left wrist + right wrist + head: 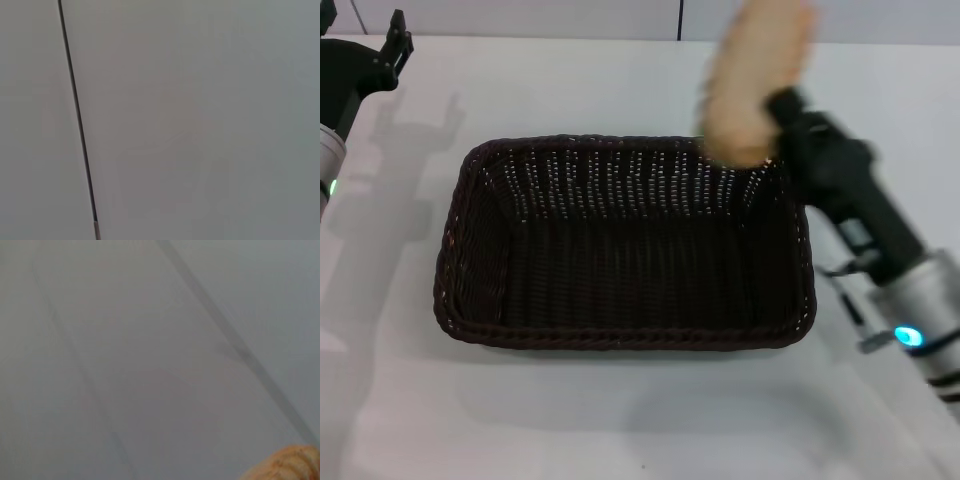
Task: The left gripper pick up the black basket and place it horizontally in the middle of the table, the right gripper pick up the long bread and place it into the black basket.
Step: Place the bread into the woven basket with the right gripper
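The black basket lies lengthwise across the middle of the white table, empty inside. My right gripper is shut on the long bread and holds it raised above the basket's far right corner, its plain tan underside facing the head camera. A bit of the bread shows in the right wrist view. My left gripper is parked at the far left of the table, away from the basket.
The table's far edge meets a grey wall with a dark seam. The left wrist view shows only a pale surface with a thin dark seam.
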Controlling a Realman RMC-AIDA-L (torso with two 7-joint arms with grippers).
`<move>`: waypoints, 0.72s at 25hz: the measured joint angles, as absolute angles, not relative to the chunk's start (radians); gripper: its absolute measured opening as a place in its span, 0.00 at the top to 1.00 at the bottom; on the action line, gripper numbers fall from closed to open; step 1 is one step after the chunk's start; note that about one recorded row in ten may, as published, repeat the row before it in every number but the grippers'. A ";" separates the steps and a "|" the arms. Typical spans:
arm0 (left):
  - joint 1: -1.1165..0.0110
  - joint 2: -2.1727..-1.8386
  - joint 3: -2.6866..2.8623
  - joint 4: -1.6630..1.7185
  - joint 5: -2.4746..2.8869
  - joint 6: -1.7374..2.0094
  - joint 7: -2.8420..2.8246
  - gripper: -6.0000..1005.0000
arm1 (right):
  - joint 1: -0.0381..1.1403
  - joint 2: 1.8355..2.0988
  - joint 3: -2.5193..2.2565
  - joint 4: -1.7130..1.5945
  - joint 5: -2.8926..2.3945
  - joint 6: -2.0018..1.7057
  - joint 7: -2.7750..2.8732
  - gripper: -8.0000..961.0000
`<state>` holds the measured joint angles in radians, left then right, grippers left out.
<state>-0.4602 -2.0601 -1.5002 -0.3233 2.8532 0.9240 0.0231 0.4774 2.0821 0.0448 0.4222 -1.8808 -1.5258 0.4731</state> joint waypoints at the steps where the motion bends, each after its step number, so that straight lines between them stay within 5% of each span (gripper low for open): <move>1: -0.460 -2.060 -1.500 -0.324 2.853 0.924 0.023 0.23 | 0.518 2.082 0.049 0.444 -1.934 -1.440 0.475 0.87; 7: -0.459 -2.060 -1.500 -0.327 2.853 0.923 0.021 0.22 | 0.545 2.083 0.052 0.497 -2.036 -1.368 0.474 0.87; 18: -0.458 -2.060 -1.503 -0.323 2.853 0.923 0.020 0.22 | 0.503 2.083 0.067 0.507 -2.124 -1.433 0.473 0.64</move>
<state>-0.4583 -2.0601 -1.5026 -0.3228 2.8533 0.9235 0.0200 0.5027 2.0826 0.0671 0.5075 -2.1241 -1.4327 0.4728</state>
